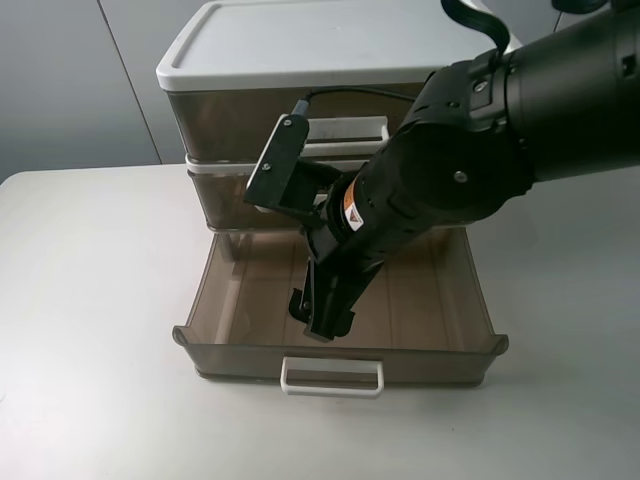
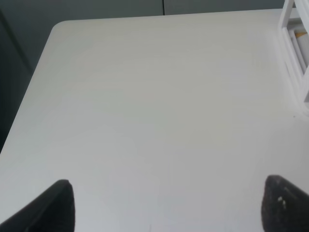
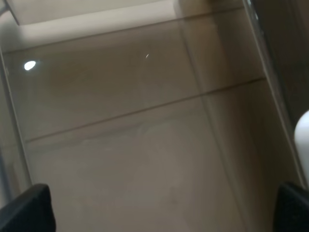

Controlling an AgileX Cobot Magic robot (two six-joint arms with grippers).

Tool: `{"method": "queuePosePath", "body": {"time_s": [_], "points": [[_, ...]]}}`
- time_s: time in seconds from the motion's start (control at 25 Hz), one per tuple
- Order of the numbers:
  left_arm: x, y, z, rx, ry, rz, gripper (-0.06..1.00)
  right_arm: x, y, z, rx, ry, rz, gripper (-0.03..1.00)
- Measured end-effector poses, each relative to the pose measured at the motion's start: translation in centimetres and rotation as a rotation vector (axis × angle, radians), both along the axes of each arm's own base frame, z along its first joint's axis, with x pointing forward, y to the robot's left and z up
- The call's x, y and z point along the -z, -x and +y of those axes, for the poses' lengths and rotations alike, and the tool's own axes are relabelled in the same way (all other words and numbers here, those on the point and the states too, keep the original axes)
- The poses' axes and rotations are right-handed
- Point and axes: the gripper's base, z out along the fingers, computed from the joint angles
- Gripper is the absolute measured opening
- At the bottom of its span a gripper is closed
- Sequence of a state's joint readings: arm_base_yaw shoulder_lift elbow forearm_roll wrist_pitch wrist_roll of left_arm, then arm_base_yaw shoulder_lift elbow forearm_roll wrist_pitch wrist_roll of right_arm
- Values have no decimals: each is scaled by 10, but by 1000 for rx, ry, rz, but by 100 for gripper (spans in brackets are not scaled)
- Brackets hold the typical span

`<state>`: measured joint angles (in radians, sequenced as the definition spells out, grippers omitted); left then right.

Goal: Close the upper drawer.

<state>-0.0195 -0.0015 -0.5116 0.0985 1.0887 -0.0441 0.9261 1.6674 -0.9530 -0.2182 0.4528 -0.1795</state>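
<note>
White table (image 1: 80,300); upper drawer (image 1: 222,195) sits pushed in at upper centre. Right gripper (image 1: 322,312) points steeply down, spread wide and empty, inside the pulled-out bottom drawer (image 1: 440,360). Left gripper (image 2: 166,208) likewise spread, empty.

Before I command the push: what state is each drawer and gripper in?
Top drawer: shut.
Middle drawer: appears shut, partly behind the arm.
Bottom drawer: pulled far out.
Left gripper: open, over table.
Right gripper: open, inside bottom drawer.
</note>
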Motion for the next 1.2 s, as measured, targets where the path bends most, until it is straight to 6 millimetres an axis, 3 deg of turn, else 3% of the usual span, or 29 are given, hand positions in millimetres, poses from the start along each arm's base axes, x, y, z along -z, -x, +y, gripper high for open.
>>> {"method": "queuePosePath", "body": {"time_s": [0.36,0.68,1.0,1.2], "points": [[0,0,0,0,0,0,74,-7,3,2,5,-44,-11,69],[0,0,0,0,0,0,74,-61,48,-12,17,-105,66,69],[0,0,0,0,0,0,74,-125,91,-77,112,-154,105,69],[0,0,0,0,0,0,74,-124,123,-132,152,-233,91,69]]}}
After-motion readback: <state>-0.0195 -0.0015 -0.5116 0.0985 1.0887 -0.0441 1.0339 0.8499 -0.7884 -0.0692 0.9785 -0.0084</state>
